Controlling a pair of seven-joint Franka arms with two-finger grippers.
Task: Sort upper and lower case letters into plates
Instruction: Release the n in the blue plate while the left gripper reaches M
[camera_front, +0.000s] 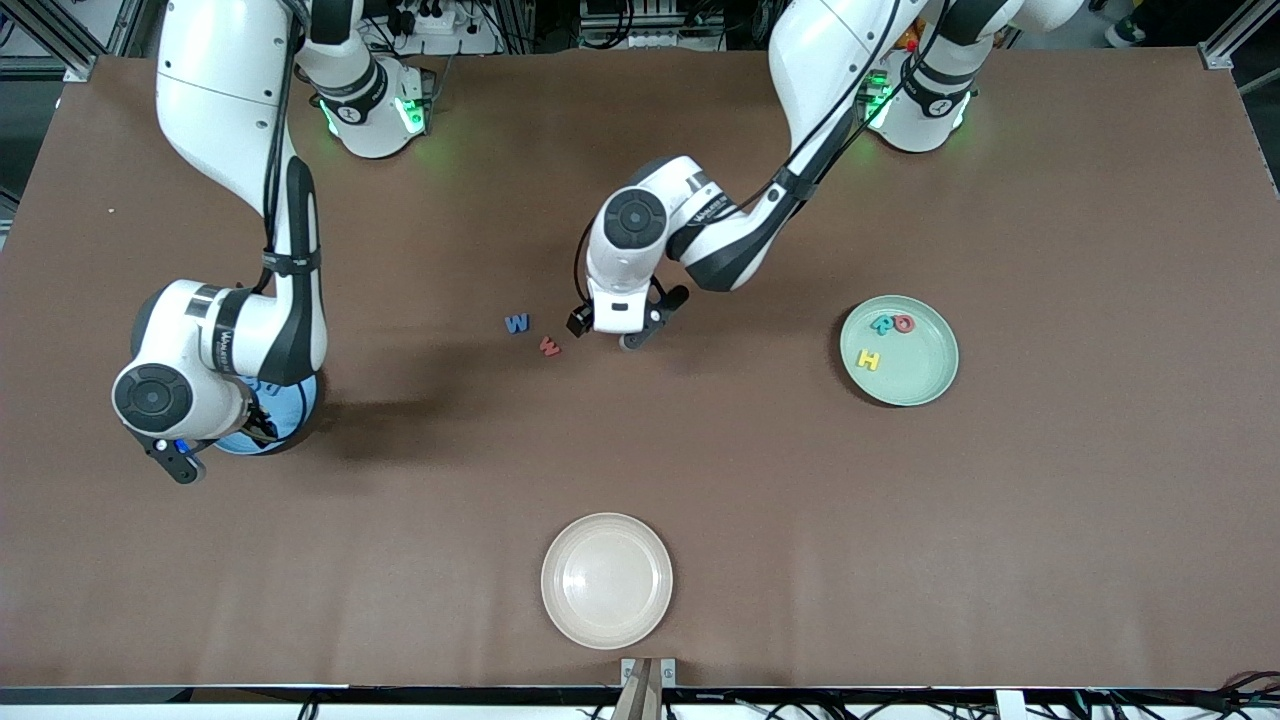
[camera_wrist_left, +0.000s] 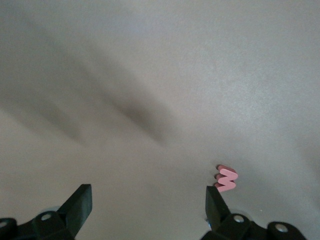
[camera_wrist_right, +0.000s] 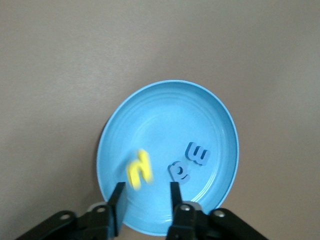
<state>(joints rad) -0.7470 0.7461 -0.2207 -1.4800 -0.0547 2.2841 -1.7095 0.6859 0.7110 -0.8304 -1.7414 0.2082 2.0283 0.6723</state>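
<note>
The bright blue plate (camera_wrist_right: 165, 100) lies under my right gripper (camera_wrist_right: 146, 205), which is open above the plate's rim. A yellow n-like letter (camera_wrist_right: 139, 169) shows blurred just off the fingertips, free of them. A blue e (camera_wrist_right: 179, 172) and a blue m (camera_wrist_right: 198, 153) lie in that plate. In the front view my right hand covers most of the plate (camera_front: 296, 405). My left gripper (camera_wrist_left: 147, 205) is open well above the table, one finger beside the red w (camera_wrist_left: 226, 179) in the wrist view. The red w (camera_front: 549, 346) and blue W (camera_front: 517, 323) lie mid-table. The mint plate (camera_front: 925, 375) holds the teal R (camera_front: 883, 323), red Q (camera_front: 904, 323) and yellow H (camera_front: 869, 358).
A cream-white plate (camera_front: 606, 580) stands empty near the front camera's edge of the table. The two arm bases stand along the table's robot edge. The brown table (camera_front: 1050, 520) has nothing else on it.
</note>
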